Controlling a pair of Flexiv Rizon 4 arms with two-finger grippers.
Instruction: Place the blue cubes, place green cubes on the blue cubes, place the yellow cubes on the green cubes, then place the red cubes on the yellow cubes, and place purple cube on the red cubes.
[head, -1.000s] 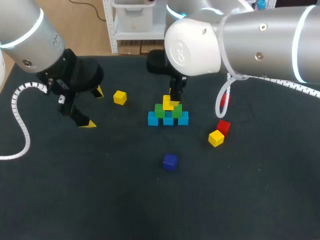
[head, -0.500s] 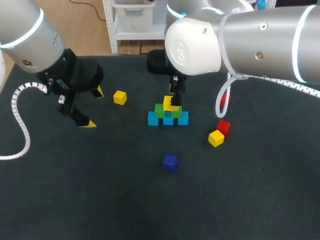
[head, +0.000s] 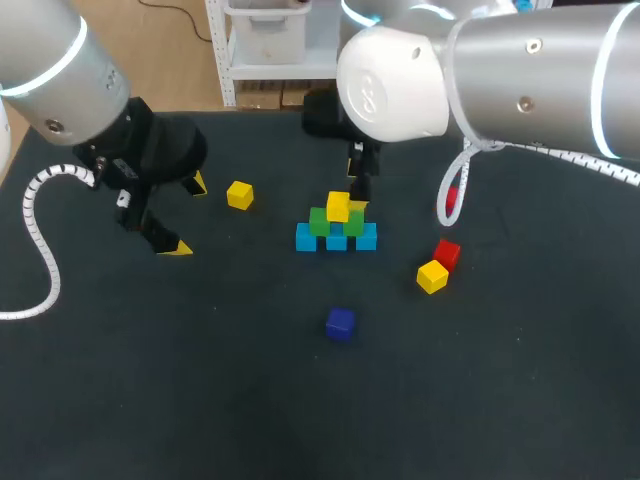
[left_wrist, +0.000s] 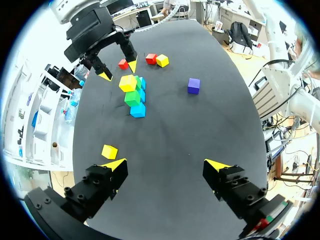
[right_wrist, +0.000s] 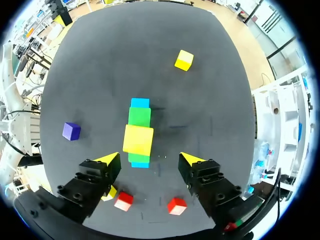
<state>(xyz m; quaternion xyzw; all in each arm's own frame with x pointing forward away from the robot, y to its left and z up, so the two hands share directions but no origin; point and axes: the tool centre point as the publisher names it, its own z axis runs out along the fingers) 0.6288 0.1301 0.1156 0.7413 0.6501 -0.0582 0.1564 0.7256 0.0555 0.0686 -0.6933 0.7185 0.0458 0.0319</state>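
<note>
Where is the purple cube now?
In the head view the purple cube lies alone on the table, nearer the camera than the cube stack.

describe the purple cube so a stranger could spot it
Find the cube stack mid-table. Nearer the camera than it, alone on the dark table, lies the purple cube. It is the only purple one and touches nothing.

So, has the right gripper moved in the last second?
Yes: the right gripper has lifted up off the stacked yellow cube, which stayed put.
</note>
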